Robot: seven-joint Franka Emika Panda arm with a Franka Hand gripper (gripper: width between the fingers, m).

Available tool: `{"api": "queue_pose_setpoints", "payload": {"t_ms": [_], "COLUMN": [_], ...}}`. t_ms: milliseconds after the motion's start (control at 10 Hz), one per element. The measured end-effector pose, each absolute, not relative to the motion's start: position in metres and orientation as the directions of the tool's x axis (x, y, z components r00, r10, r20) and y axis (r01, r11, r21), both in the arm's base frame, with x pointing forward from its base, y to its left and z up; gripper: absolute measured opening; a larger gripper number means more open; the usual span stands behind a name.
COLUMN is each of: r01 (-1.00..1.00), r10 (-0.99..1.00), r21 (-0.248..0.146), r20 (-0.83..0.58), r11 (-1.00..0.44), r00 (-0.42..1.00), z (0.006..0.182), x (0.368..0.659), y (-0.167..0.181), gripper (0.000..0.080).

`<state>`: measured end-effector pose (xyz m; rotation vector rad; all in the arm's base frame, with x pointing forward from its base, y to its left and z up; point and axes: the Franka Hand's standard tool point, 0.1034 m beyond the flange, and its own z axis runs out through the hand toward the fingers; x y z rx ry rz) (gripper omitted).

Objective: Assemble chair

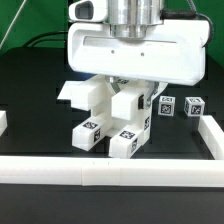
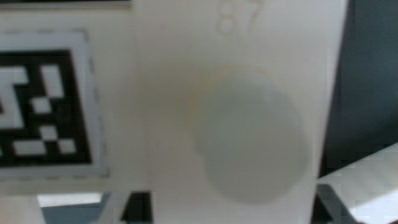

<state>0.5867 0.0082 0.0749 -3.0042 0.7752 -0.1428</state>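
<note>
Nearest you runs the white border rail (image 1: 100, 172) along the near edge of the black table (image 1: 30, 70), and right behind it is the action. Your gripper (image 1: 131, 90) hangs low at the centre, its jaws astride a white leg below the big white housing. The wrist view is filled by a plain white face (image 2: 231, 110) with a tag (image 2: 39, 105) beside it. So a part sits right up against the tool, and it is clamped.

Just below, the chair's leg bars (image 1: 92, 128) lie side by side, tagged ends toward you. Another leg is just above them on the exterior view's left. Out on that view's right, apart, sit the small tagged blocks (image 1: 167, 105).

My read: you are working a piece at that middle cluster. Keep the wrist square to the bars, go straight down, and watch that the neighbours don't skate.

Count with me: four leg bars, two small blocks, three rail stretches, one gripper.
</note>
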Motion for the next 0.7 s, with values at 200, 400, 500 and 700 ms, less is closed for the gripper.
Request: {"api": "queue_pose_setpoints", "payload": {"t_ms": [200, 400, 500, 700], "r01": [-0.474, -0.473, -0.470, -0.470], "r10": [-0.477, -0.476, -0.473, -0.472], "r21": [-0.053, -0.050, -0.049, -0.049], "r20": [0.084, 0.083, 0.083, 0.083], "r11": [-0.879, -0.880, -0.881, -0.882], "r00": [0.875, 0.876, 0.877, 0.878], "z": [0.0696, 0.0676, 0.0675, 0.0671], "x": [0.5885, 0.5889, 0.5889, 0.5887], "y": [0.0072, 0.0068, 0.0050, 0.0040], "gripper": [0.0383, 0.0518, 0.0621, 0.0647]}}
